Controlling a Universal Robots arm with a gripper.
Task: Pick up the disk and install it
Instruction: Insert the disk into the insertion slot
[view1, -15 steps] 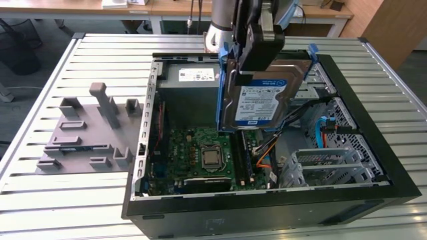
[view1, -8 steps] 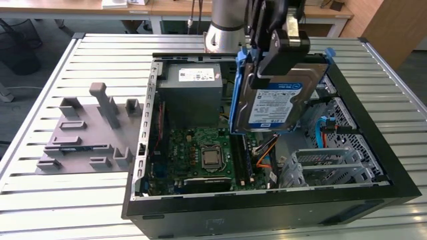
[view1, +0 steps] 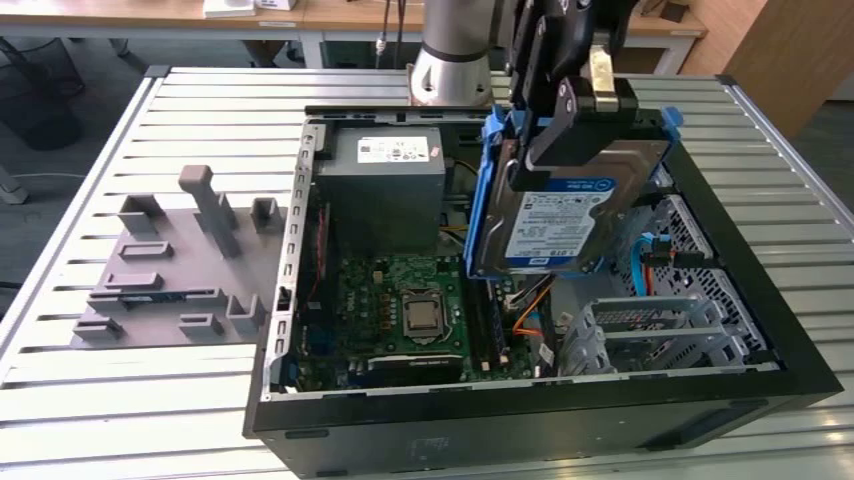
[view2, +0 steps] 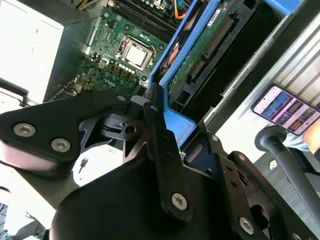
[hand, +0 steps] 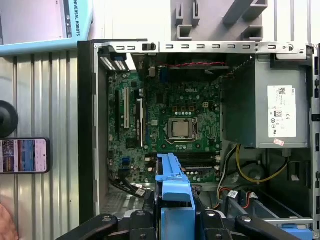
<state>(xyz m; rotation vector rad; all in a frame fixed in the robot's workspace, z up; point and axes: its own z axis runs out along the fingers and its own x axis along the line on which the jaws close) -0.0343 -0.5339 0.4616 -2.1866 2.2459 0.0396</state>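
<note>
Disk (view1: 561, 215) hangs long end down, pinched tight in your gripper (view1: 577, 135). The silver cage (view1: 654, 330) lies lower, toward the exterior view's right.

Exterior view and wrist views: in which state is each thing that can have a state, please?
computer case: lying on its side, open on top.
disk: held in the air, tilted, over the computer case.
end effector: shut on the disk's blue frame.
phone: screen lit.
</note>
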